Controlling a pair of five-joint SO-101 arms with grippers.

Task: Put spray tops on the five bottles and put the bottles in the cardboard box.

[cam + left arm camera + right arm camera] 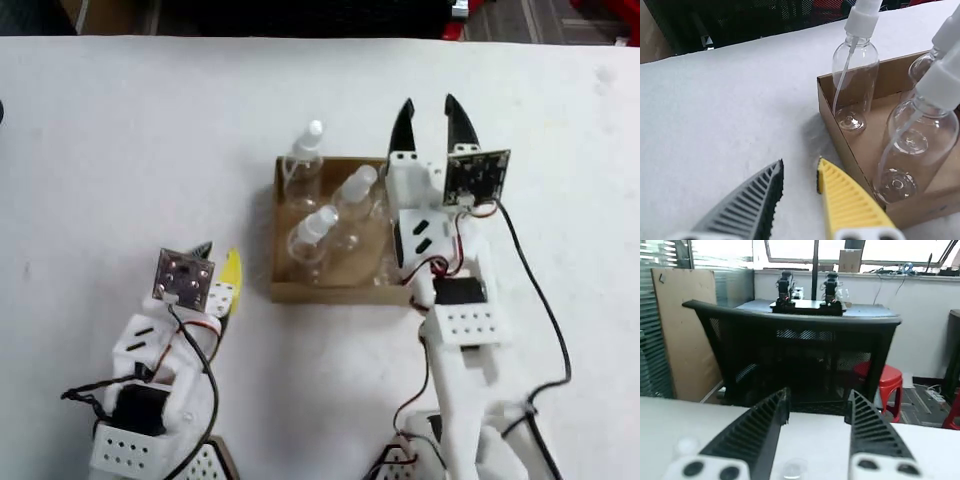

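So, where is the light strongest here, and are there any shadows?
High view: the white table is very bright, almost without shadows. Left wrist view: a soft shadow lies on the table beside the cardboard box. Right wrist view: the windows glare and the chair before them is dark.

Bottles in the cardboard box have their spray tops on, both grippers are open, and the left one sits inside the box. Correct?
No: the left gripper is outside the cardboard box, over the table beside its wall, as the left wrist view shows. The rest holds: the bottles have spray tops on, and the right gripper is open too.
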